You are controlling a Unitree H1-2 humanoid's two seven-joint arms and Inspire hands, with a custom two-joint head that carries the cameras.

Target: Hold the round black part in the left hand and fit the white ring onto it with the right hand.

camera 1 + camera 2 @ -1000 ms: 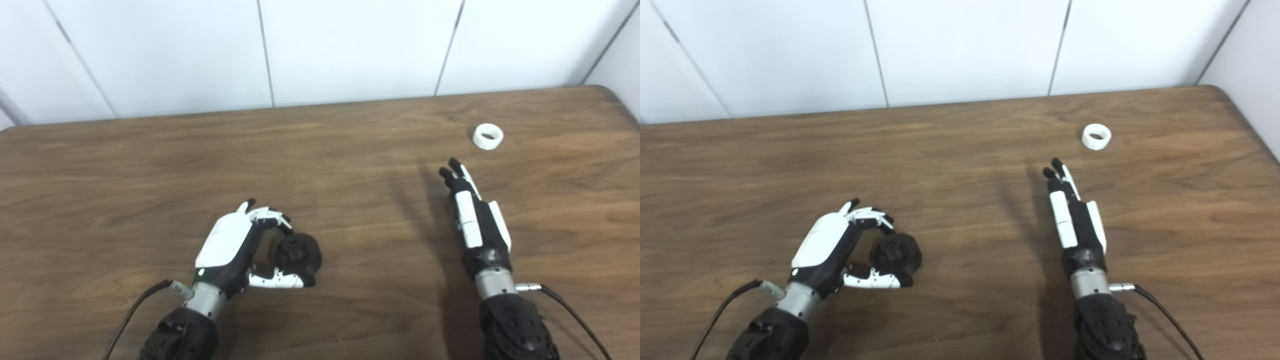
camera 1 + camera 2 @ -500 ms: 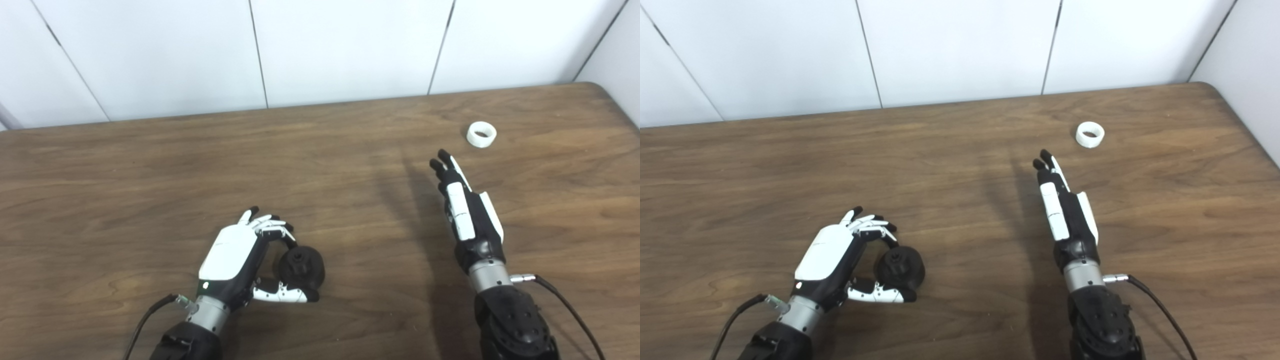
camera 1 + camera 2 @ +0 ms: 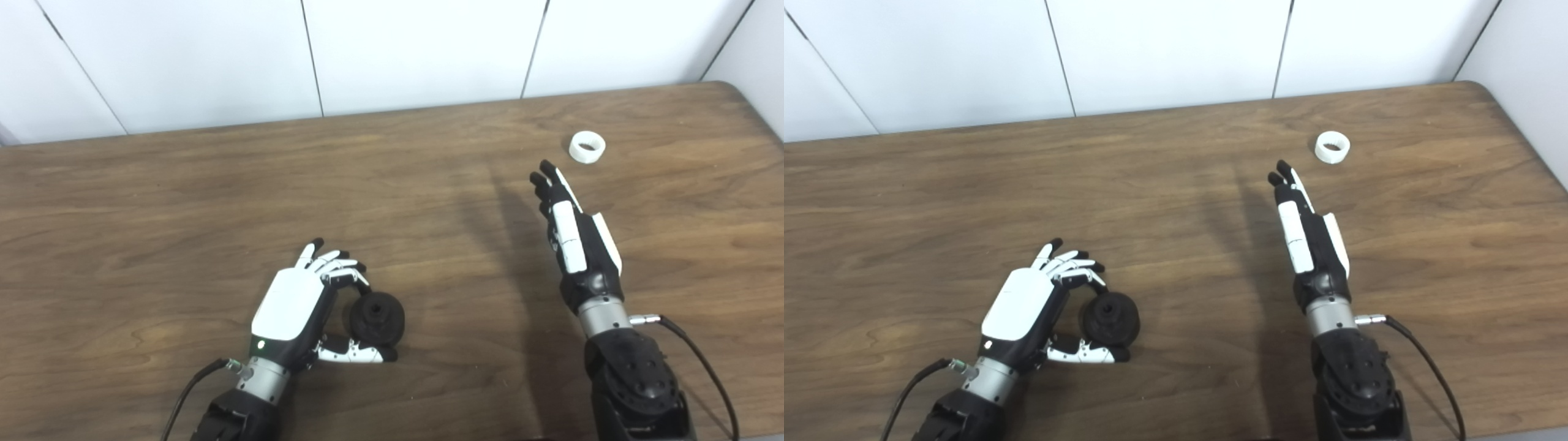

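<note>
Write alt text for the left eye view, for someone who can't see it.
On a brown wooden table, the left hand cups a round black part near the front, while the right hand, fingers straight, reaches toward a white ring lying untouched near the far right corner.

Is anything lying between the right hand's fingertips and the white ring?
No. Between the right hand and the white ring only bare table shows, in both eye views.

White-and-black robot hand [image 3: 293, 306], seemingly green-lit.
</note>
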